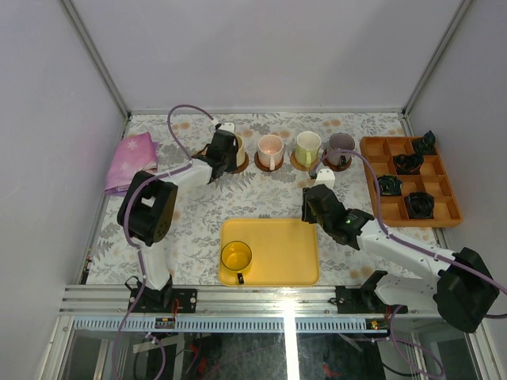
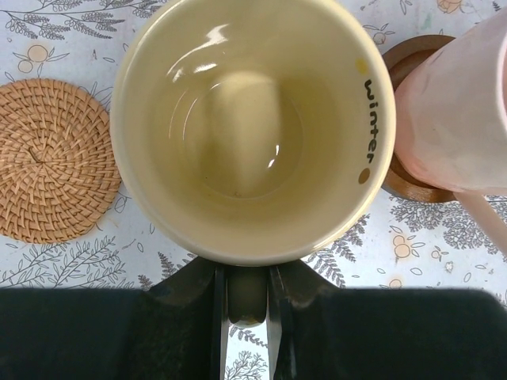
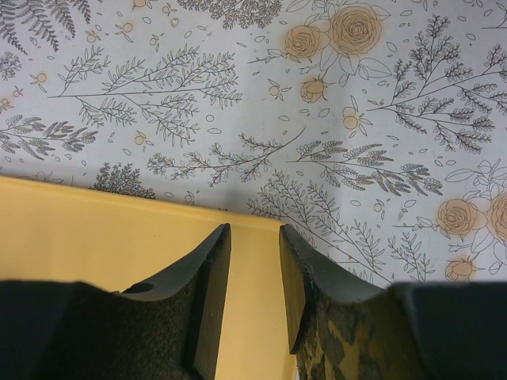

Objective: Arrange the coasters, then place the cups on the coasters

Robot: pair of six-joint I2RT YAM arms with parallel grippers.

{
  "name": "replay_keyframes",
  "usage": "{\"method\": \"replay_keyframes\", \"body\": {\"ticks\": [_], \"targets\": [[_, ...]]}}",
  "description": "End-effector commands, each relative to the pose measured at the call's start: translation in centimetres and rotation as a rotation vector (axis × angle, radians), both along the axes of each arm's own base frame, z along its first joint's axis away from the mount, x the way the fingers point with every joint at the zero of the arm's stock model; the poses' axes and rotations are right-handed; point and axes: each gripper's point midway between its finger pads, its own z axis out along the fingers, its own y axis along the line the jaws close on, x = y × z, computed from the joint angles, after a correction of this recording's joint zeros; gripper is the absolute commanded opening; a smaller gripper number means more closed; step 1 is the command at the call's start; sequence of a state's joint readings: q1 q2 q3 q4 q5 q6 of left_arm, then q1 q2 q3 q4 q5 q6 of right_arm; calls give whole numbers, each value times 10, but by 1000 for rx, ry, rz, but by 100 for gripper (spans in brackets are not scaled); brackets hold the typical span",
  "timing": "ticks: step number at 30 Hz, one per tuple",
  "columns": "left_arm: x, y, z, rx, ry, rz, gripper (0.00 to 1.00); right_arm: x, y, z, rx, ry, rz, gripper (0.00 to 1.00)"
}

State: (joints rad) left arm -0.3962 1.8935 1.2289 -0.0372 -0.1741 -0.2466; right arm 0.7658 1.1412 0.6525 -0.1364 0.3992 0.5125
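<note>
My left gripper (image 1: 229, 155) is shut on the handle of the cream cup (image 1: 238, 150). In the left wrist view the handle sits pinched between the fingers of the left gripper (image 2: 247, 277), and the cream cup (image 2: 253, 134) fills the middle. A tan woven coaster (image 2: 51, 158) lies bare just left of it. The pink cup (image 1: 270, 148), pale green cup (image 1: 307, 146) and purple-grey cup (image 1: 341, 146) stand on dark coasters in a row. The yellow cup (image 1: 236, 256) stands on the yellow tray (image 1: 281, 253). My right gripper (image 1: 314, 198) is open and empty over the tray's far right corner.
An orange compartment box (image 1: 375, 150) with small black objects stands at the right. A pink cloth (image 1: 131, 161) lies at the far left. The pink cup (image 2: 459, 103) and its dark coaster (image 2: 408, 186) stand close to the right of the held cup. The tray's edge (image 3: 95, 237) lies under the right gripper (image 3: 253, 231).
</note>
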Motion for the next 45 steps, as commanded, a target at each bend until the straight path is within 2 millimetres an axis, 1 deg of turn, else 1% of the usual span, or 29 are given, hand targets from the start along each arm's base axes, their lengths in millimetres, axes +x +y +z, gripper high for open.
{"method": "replay_keyframes", "body": {"ticks": [1, 10, 14, 17, 20, 24, 29, 33, 38, 41, 43, 45], "targets": [[34, 2, 35, -14, -140, 37, 13, 13, 13, 23, 60, -58, 2, 38], [34, 2, 25, -7, -120, 43, 15, 12, 15, 21, 66, -48, 7, 38], [33, 4, 23, -4, -117, 52, 24, 12, 16, 20, 66, -43, 9, 38], [32, 4, 24, -5, -120, 48, 33, 12, 18, 19, 70, -40, 13, 38], [30, 4, 28, -11, -127, 39, 41, 12, 19, 19, 74, -38, 18, 38], [27, 3, 32, -17, -133, 30, 48, 12, 21, 19, 78, -34, 21, 38], [21, 6, 38, -22, -138, 32, 64, 11, 22, 18, 82, -30, 26, 38], [10, 9, 49, -35, -151, 34, 72, 11, 22, 18, 85, -30, 27, 38], [-11, 15, 74, -66, -176, 40, 81, 11, 22, 20, 84, -34, 31, 38], [-32, 21, 83, -74, -175, 45, 83, 11, 25, 23, 90, -40, 45, 38], [-50, 28, 83, -71, -162, 59, 84, 11, 30, 26, 96, -44, 77, 38], [-71, 34, 81, -70, -147, 77, 84, 11, 40, 31, 106, -55, 141, 39]]}}
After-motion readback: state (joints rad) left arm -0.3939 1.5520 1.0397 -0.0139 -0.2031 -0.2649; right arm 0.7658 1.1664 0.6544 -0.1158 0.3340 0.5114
